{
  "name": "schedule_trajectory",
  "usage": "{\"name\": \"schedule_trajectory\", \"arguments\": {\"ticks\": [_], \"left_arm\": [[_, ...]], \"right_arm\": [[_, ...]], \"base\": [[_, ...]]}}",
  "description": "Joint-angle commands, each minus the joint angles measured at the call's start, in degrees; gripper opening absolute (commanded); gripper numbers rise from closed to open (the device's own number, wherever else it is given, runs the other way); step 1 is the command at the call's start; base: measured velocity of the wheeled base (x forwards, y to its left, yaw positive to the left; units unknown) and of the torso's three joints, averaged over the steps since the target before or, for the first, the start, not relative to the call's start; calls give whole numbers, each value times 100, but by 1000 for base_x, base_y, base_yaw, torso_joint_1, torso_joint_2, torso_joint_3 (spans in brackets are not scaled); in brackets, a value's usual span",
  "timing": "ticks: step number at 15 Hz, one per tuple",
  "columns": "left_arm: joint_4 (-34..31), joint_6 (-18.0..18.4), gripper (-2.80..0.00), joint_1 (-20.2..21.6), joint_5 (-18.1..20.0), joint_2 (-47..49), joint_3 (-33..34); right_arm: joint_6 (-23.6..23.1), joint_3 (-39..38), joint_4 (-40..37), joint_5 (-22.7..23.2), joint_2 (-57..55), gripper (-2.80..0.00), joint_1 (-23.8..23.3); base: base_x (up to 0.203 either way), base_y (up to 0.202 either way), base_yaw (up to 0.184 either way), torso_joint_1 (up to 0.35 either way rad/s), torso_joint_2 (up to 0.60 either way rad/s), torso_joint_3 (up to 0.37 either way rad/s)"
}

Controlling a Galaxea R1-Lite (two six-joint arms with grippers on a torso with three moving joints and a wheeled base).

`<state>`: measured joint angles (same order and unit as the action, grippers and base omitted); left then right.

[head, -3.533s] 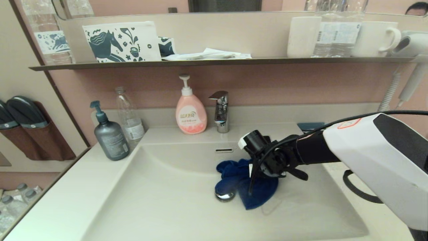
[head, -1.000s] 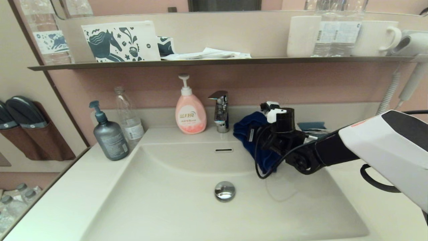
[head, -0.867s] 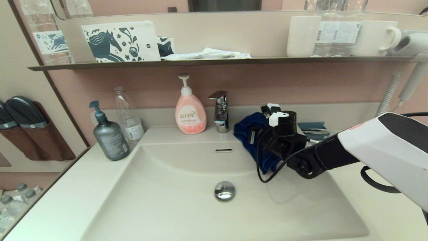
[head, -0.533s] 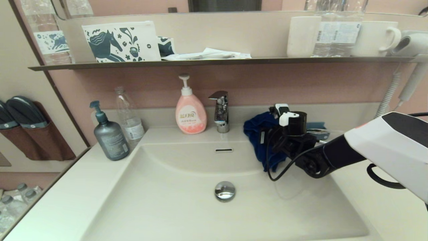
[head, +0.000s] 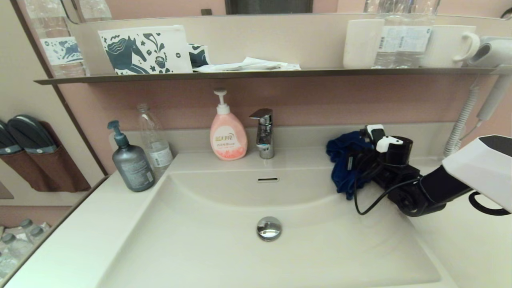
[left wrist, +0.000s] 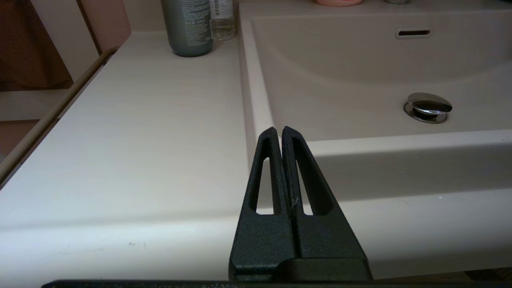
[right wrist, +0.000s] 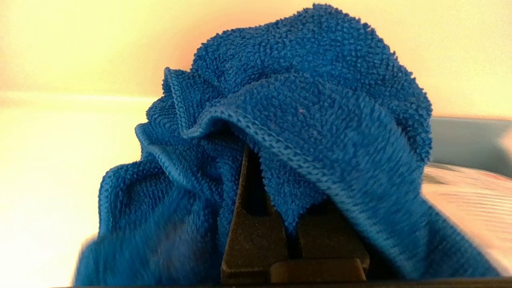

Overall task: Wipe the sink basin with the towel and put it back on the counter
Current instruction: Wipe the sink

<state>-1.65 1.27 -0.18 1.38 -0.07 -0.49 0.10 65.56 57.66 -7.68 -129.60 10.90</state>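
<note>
The blue towel (head: 343, 166) hangs bunched from my right gripper (head: 357, 160), which is shut on it above the basin's back right corner, by the counter (head: 460, 248). In the right wrist view the towel (right wrist: 304, 100) drapes over the dark fingers (right wrist: 256, 240) and hides their tips. The cream sink basin (head: 192, 240) is bare, with its chrome drain plug (head: 269, 228) and overflow slot (head: 268, 179). My left gripper (left wrist: 279, 130) is shut on nothing, parked low before the counter (left wrist: 140, 120) at the basin's front left corner, out of the head view.
A chrome faucet (head: 264, 134) and a pink soap pump bottle (head: 228, 136) stand behind the basin. A grey pump bottle (head: 131, 162) and a clear bottle (head: 155, 140) are at the back left. The dark wall shelf (head: 260, 74) overhangs, and a coiled hair-dryer cord (head: 460, 128) hangs at the right.
The right gripper has lifted the towel out of the basin by the drain and carried it up, back and then rightward to the basin's back right corner. The basin floor now shows bare.
</note>
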Motion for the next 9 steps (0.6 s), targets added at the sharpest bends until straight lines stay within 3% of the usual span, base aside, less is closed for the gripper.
{"name": "schedule_trajectory", "arguments": {"ticks": [1, 6, 9], "left_arm": [[-2, 5, -280, 1, 3, 7, 5], [-2, 3, -280, 1, 3, 7, -1], [-2, -4, -280, 1, 3, 7, -4]], "right_arm": [[-1, -216, 31, 49, 182, -280, -155], [25, -188, -180, -120, 186, -280, 454], [37, 402, -807, -361, 92, -280, 867]], "base": [[0, 0, 0, 0, 0, 0], [0, 0, 0, 0, 0, 0], [0, 0, 0, 0, 0, 0]]}}
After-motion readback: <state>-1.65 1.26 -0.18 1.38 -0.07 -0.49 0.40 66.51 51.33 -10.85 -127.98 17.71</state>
